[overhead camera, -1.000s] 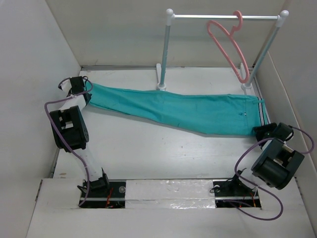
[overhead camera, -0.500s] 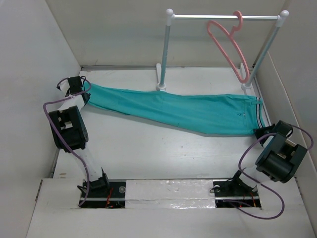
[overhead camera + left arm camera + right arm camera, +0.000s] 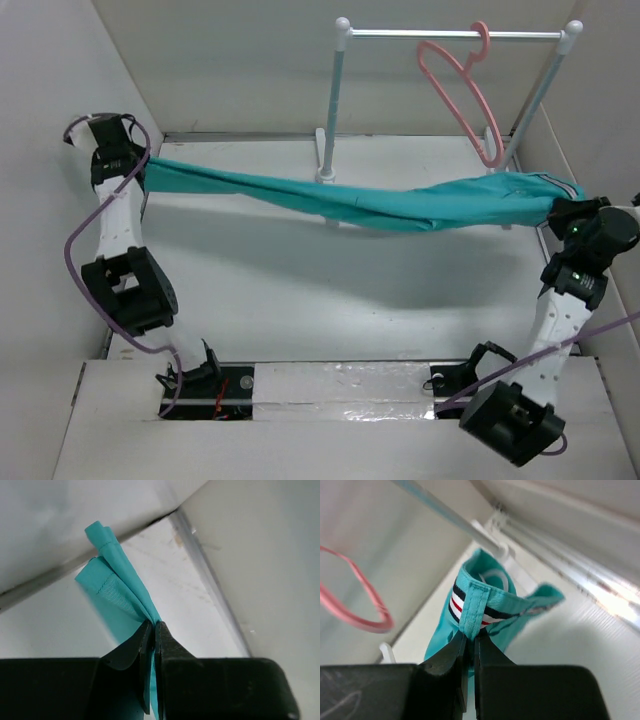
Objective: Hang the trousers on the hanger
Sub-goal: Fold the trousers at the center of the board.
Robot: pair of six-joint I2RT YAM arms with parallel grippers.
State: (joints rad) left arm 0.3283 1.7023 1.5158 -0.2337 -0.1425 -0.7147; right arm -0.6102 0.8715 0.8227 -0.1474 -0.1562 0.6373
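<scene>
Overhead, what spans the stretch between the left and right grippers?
Only the trousers, strung above the table: leg ends in the left gripper, waistband in the right gripper. The top external view shows it.

On my right wrist camera I see the right gripper [image 3: 470, 639] with both dark jaws pressed together on the trousers [image 3: 442, 647]. They pinch the teal cloth just under the waistband [image 3: 492, 612], which has white, dark and red stripes. The cloth stands up from the jaws and folds over at the top. At the left the pink hanger [image 3: 362, 620] shows as a blurred curve. Behind, a pale rail post [image 3: 445, 512] runs diagonally above the white table [image 3: 570, 650].
</scene>
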